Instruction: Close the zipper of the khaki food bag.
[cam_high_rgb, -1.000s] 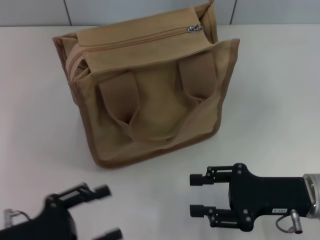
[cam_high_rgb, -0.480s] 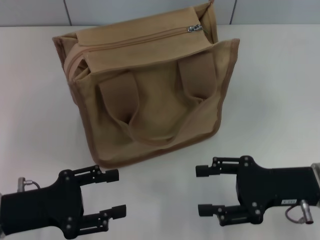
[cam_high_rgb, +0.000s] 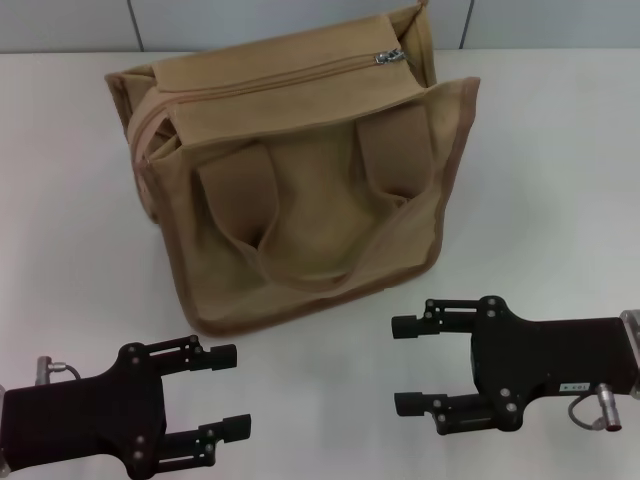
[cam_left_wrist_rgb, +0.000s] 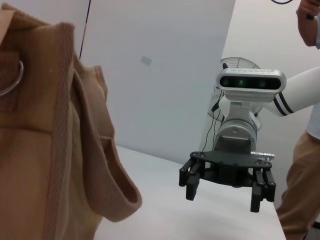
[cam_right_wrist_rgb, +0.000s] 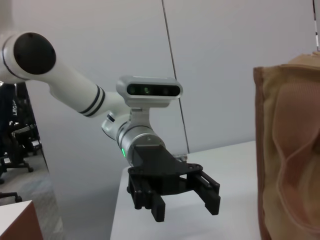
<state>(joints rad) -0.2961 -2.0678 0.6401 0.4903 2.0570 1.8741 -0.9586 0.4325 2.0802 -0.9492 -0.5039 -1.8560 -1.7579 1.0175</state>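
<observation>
The khaki food bag (cam_high_rgb: 300, 190) stands on the white table at the middle back, its looped handle hanging down the near face. The zipper (cam_high_rgb: 280, 75) runs along the top panel, with its silver pull (cam_high_rgb: 388, 56) at the right end. My left gripper (cam_high_rgb: 232, 390) is open and empty, low in front of the bag's left corner. My right gripper (cam_high_rgb: 402, 364) is open and empty in front of the bag's right corner. Both are apart from the bag. The left wrist view shows the bag (cam_left_wrist_rgb: 50, 150) and the right gripper (cam_left_wrist_rgb: 227, 187). The right wrist view shows the bag (cam_right_wrist_rgb: 290, 150) and the left gripper (cam_right_wrist_rgb: 180, 200).
The white table (cam_high_rgb: 550, 200) extends to both sides of the bag, with a grey wall behind it. A metal ring (cam_left_wrist_rgb: 10, 80) hangs on the bag's side. A person (cam_left_wrist_rgb: 305, 150) stands beyond the table on the robot's right.
My left gripper has come into view from the lower left and levelled out. My right gripper has edged a little forward toward the bag. The bag has not moved.
</observation>
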